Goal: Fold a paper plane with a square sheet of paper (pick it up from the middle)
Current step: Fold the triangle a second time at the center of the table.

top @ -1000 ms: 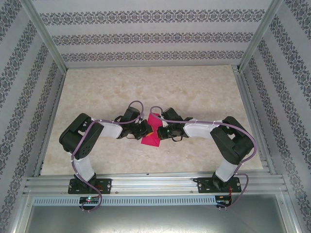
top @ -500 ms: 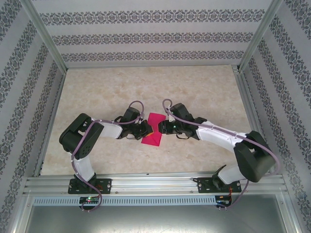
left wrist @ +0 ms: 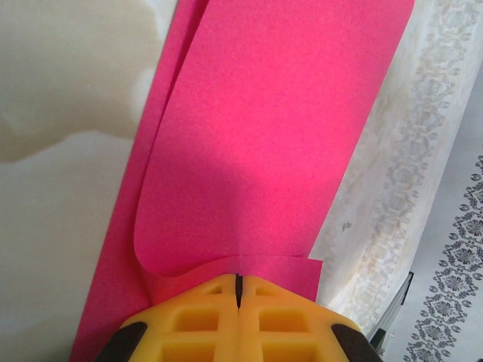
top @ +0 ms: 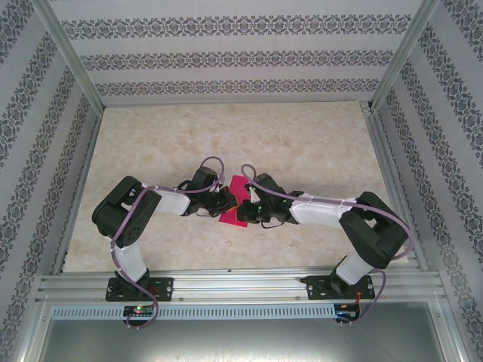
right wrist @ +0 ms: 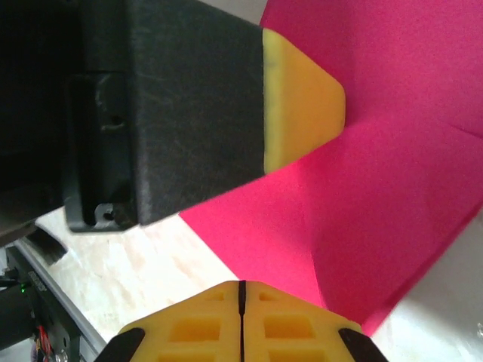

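Observation:
The square sheet of paper is magenta-pink, folded narrower, and lies on the table between both arms. In the left wrist view the sheet shows a top flap curling up from the lower layer. My left gripper is shut, its yellow tips pressed onto the sheet's near edge. From above, the left gripper sits at the sheet's left side. My right gripper is shut, its tips at the border of the sheet, and a crease runs just right of them. The left gripper's fingertip rests on the paper opposite.
The beige marbled table stretches open behind and to both sides of the arms. Metal frame rails run along the near edge, and patterned walls close in the back and the sides.
The right arm swung out to the right and lifted off the paper, then came back in; its gripper now sits higher, over the sheet's right edge. The left arm has not moved.

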